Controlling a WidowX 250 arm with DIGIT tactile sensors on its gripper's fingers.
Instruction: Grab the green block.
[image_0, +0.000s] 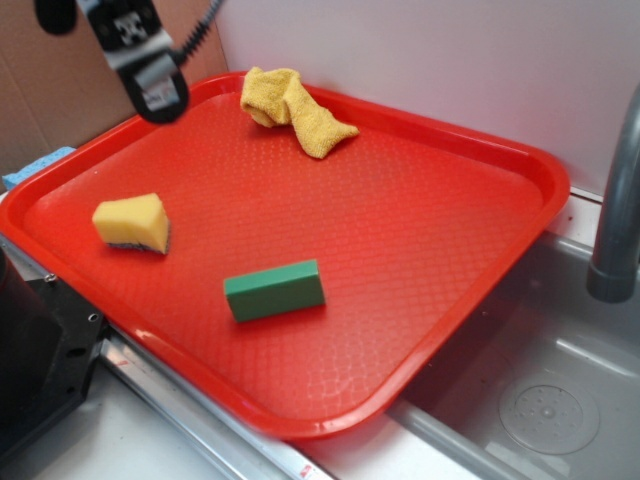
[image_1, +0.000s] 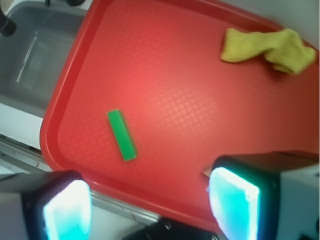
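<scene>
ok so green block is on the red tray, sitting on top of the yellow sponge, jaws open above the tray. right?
Not quite. The green block lies flat on the red tray, apart from the yellow sponge, as the exterior view shows. The jaws do stand open above the tray.

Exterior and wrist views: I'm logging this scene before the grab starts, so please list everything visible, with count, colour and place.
green block: one, dark green, lying flat on the tray's near-middle part, clear of the other items
sponge: one, yellow wedge with a darker base, on the tray's left side
cloth: one, yellow, crumpled, at the tray's far edge
tray: one, red, textured, resting over the sink's edge
sink: one, grey metal, to the right of the tray, drain visible
faucet: one, grey, at the right edge
cardboard: one sheet, brown, behind the tray on the left
pincer: one, black with pale fingers, open, high above the tray's near-left edge, holding nothing
</scene>
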